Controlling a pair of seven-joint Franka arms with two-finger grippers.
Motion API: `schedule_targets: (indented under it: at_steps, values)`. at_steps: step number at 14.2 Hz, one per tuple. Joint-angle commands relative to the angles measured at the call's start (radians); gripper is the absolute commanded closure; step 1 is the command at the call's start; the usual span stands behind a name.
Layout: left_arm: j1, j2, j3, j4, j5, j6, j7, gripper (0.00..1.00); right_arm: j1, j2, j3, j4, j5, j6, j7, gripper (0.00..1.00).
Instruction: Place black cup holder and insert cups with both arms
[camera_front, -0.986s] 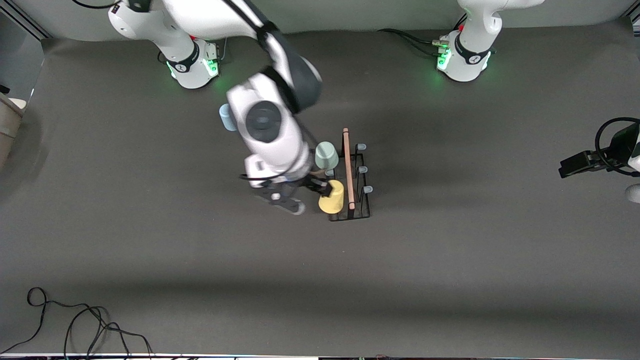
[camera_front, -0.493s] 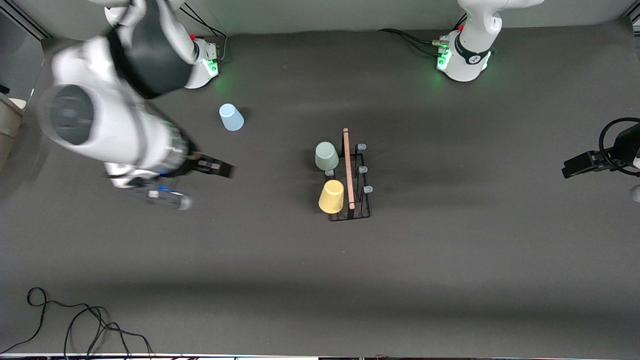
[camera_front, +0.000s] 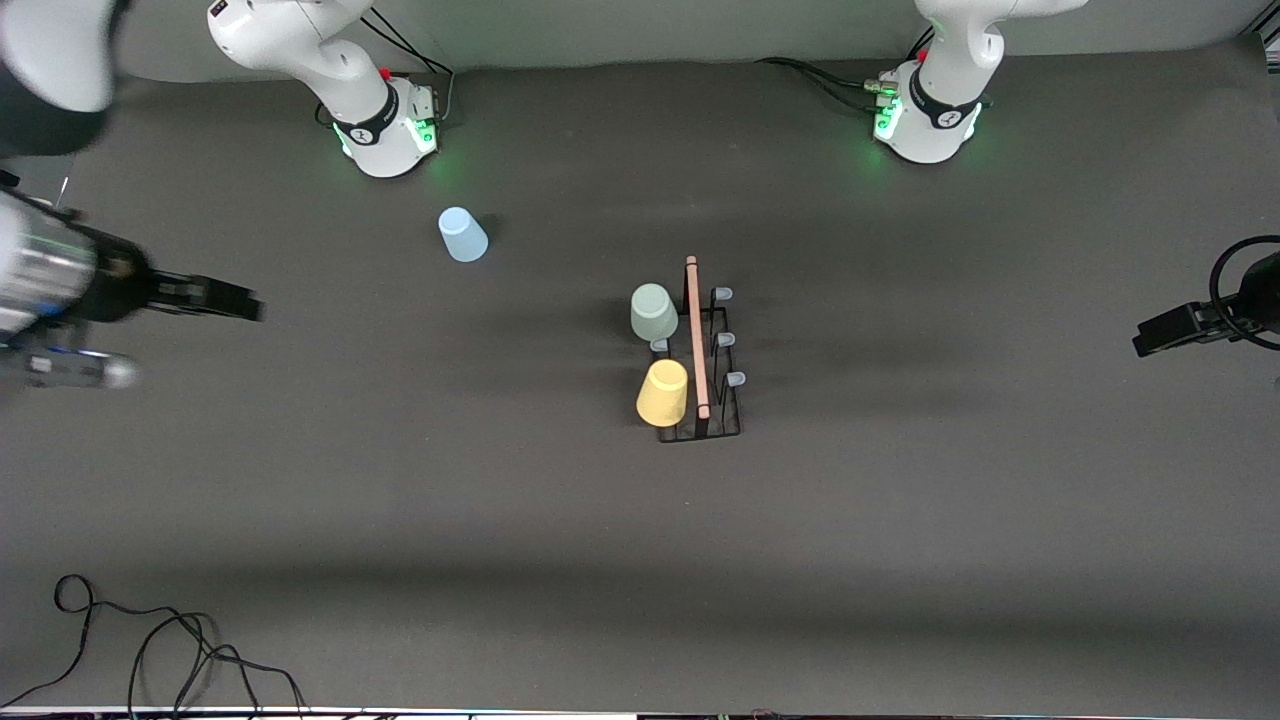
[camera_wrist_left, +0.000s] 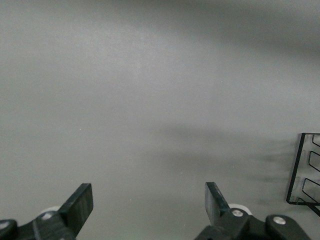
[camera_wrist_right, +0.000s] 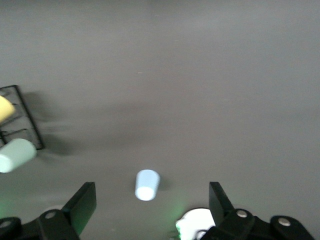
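The black cup holder (camera_front: 722, 420) stands mid-table with its wooden rod handle (camera_front: 695, 330) on top. The pale grey-green cup (camera_front: 653, 311) and the yellow cup (camera_front: 663, 393) sit upside down on pegs on the side toward the right arm's end. The light blue cup (camera_front: 462, 234) stands upside down on the table near the right arm's base. My right gripper (camera_front: 235, 303) is open and empty over the right arm's end of the table; its wrist view (camera_wrist_right: 151, 207) shows the light blue cup (camera_wrist_right: 147, 184) below. My left gripper (camera_front: 1150, 338) is open and empty (camera_wrist_left: 148, 202), waiting at the left arm's end.
Three bare pegs with pale tips (camera_front: 727, 340) face the left arm's end. A black cable (camera_front: 150, 640) lies at the table's near edge toward the right arm's end. The holder's base edge (camera_wrist_left: 296, 170) shows in the left wrist view.
My right gripper let go of the yellow cup on its peg and swung away fast toward the right arm's end of the table. The left arm has hardly moved.
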Motion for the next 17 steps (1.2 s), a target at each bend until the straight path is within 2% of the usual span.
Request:
schedule_targets:
  at_steps: [1, 3, 5, 8, 10, 17]
  values:
    - [0.007, 0.008, -0.002, 0.013, -0.013, -0.001, 0.002, 0.0, 0.018, -0.046, -0.085, -0.04, -0.052, -0.01, -0.144, 0.0]
    - [0.009, 0.013, -0.002, 0.013, -0.013, -0.003, 0.002, 0.0, 0.018, -0.048, -0.115, -0.064, -0.049, 0.006, -0.16, 0.0]
    - [0.009, 0.013, -0.002, 0.013, -0.013, -0.004, 0.002, 0.0, 0.03, -0.046, -0.112, -0.072, -0.049, 0.034, -0.157, 0.0]
    - [0.033, 0.014, -0.004, 0.017, -0.016, 0.0, 0.002, 0.0, 0.088, -0.093, -0.112, -0.167, -0.069, 0.158, -0.155, 0.0]
    - [0.035, 0.014, -0.004, 0.016, -0.022, 0.013, 0.002, 0.0, 0.107, -0.098, -0.11, -0.175, -0.118, 0.174, -0.155, 0.0]
    - [0.035, 0.029, -0.005, 0.016, -0.022, 0.028, 0.0, 0.0, 0.142, -0.129, -0.102, -0.225, -0.123, 0.272, -0.16, 0.0]
